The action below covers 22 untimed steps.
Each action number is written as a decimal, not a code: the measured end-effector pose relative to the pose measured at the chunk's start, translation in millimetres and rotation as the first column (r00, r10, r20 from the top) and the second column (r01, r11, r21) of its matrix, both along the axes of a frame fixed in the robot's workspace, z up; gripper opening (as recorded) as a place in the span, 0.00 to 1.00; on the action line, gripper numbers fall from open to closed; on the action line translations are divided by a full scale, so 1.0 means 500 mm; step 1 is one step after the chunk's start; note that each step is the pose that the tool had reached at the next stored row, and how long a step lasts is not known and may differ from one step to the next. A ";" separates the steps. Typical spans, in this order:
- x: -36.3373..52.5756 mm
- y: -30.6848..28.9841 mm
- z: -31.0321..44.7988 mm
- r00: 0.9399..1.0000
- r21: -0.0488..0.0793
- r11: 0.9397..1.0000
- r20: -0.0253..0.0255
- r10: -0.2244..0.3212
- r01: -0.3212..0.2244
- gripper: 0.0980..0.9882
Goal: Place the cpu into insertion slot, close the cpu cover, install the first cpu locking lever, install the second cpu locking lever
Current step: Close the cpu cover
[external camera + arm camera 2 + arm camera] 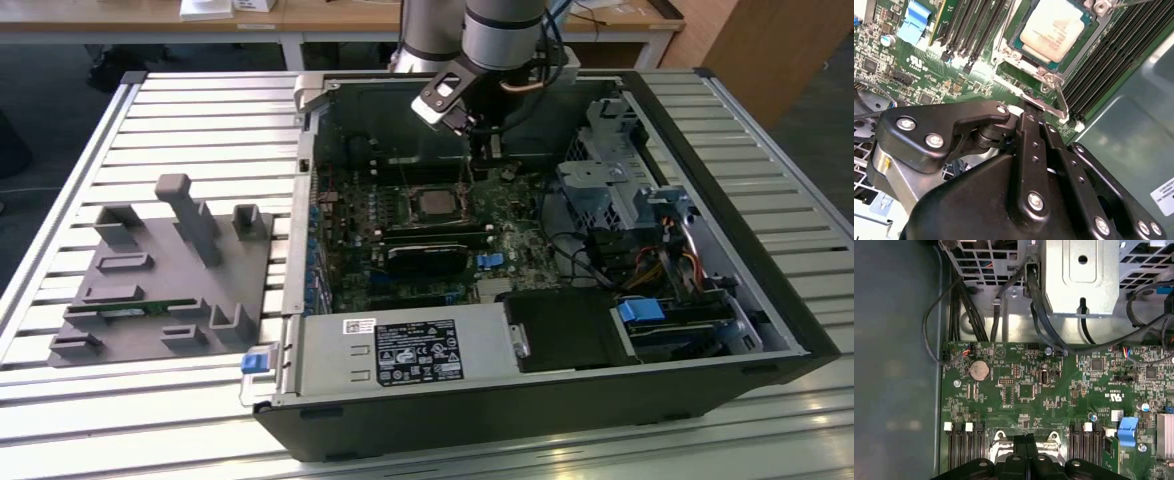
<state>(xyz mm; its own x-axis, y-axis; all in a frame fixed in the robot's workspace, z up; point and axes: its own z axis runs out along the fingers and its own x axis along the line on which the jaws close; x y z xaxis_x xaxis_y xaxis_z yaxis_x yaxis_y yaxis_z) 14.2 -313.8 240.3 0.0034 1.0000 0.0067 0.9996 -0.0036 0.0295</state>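
So the arm (501,30) is basically a fat silver-grey tube, and the tool (1030,109) is all matte black linkage bars and chunky plates dotted with shiny round screws (1035,201).

The tabletop (200,110) is a silvery metal surface built of parallel slats running across the exterior view. Two items rest directly on it. A large black metal computer case (534,415) lies on its side with its open face upward, occupying the middle and the exterior view's right. A grey moulded plastic fixture block (154,300), carrying several upright posts and brackets, sits flat at the exterior view's left, just beside the case. Contact between them cannot be determined.
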 end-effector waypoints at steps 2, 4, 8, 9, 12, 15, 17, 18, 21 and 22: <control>-0.003 0.000 0.000 1.000 0.000 1.000 0.000 0.000 0.000 0.01; -0.006 0.000 -0.001 1.000 0.000 1.000 0.000 0.000 0.000 0.01; -0.007 0.000 -0.003 1.000 0.000 1.000 0.000 0.000 0.000 0.01; -0.008 0.000 -0.004 1.000 0.000 1.000 0.000 0.000 0.000 0.01; -0.010 0.000 -0.008 1.000 -0.001 1.000 0.000 0.000 0.000 0.01; -0.011 0.000 -0.012 1.000 -0.002 1.000 0.000 0.000 0.000 0.01; -0.011 -0.001 -0.013 1.000 -0.002 1.000 0.000 0.000 0.000 0.01; -0.011 -0.001 -0.014 1.000 -0.001 1.000 0.000 0.000 0.000 0.01; -0.013 -0.002 -0.014 1.000 -0.002 1.000 0.000 0.000 0.000 0.01; -0.013 -0.002 -0.014 1.000 -0.002 1.000 0.000 0.000 0.000 0.01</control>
